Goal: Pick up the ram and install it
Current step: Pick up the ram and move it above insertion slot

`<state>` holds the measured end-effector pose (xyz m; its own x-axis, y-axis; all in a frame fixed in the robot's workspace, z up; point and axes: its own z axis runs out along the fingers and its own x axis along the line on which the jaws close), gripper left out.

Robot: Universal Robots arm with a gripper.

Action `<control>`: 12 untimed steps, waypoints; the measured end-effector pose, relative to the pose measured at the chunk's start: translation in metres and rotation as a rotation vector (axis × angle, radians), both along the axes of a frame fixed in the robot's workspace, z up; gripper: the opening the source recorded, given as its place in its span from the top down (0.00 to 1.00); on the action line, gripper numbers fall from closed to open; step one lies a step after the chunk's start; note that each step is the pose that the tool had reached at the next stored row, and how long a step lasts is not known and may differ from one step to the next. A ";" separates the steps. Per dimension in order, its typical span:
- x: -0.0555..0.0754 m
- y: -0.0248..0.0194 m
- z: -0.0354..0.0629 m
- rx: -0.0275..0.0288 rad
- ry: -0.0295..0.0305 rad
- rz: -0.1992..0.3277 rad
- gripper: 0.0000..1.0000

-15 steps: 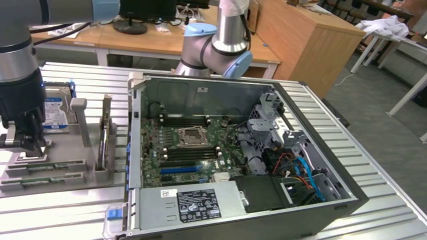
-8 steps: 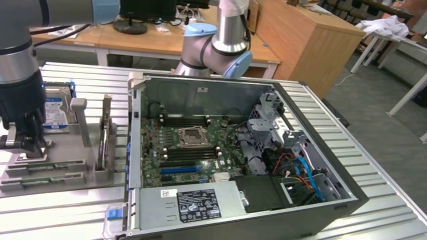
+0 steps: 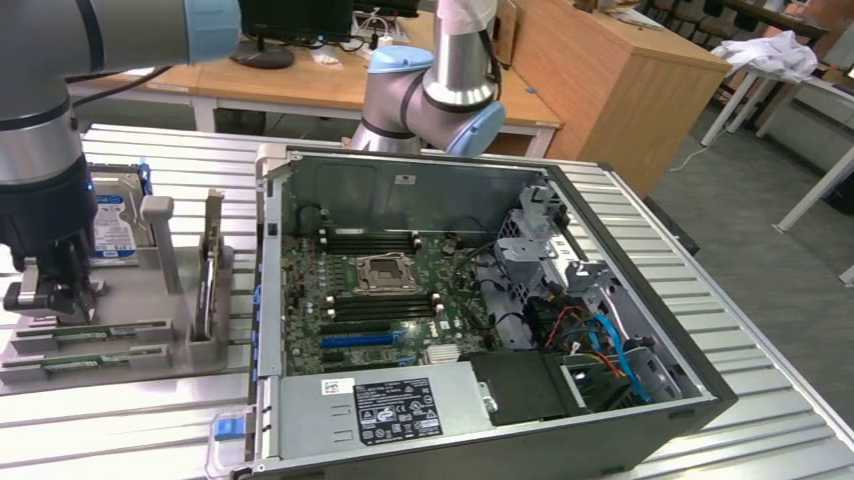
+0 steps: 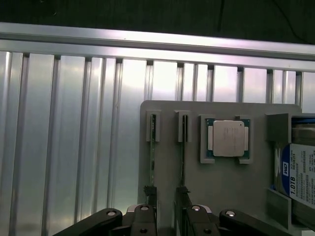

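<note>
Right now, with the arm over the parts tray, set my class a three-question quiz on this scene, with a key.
1. How many ram sticks stand on edge in the grey tray?
2. True or false: the gripper is shut on a stick.
3. What sits in the tray's square holder beside the sticks? A. a processor B. a fan C. a battery

Key: 1. Two. 2. False: it is open and holds nothing. 3. A.

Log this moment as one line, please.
gripper: open, above tray | ram: on edge in tray holder, not gripped | computer case: open
</note>
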<state>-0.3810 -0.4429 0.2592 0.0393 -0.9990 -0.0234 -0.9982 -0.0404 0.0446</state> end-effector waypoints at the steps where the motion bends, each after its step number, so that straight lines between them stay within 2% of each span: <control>1: 0.000 0.0000 -0.0013 0.0000 0.0001 0.000 0.70; 9: 0.000 -0.0002 -0.0052 -0.0001 0.0001 0.000 0.70; 12: 0.000 -0.0025 -0.0053 -0.0001 0.0000 0.000 0.70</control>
<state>-0.3810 -0.4454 0.2539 0.0394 -0.9989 -0.0233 -0.9982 -0.0405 0.0447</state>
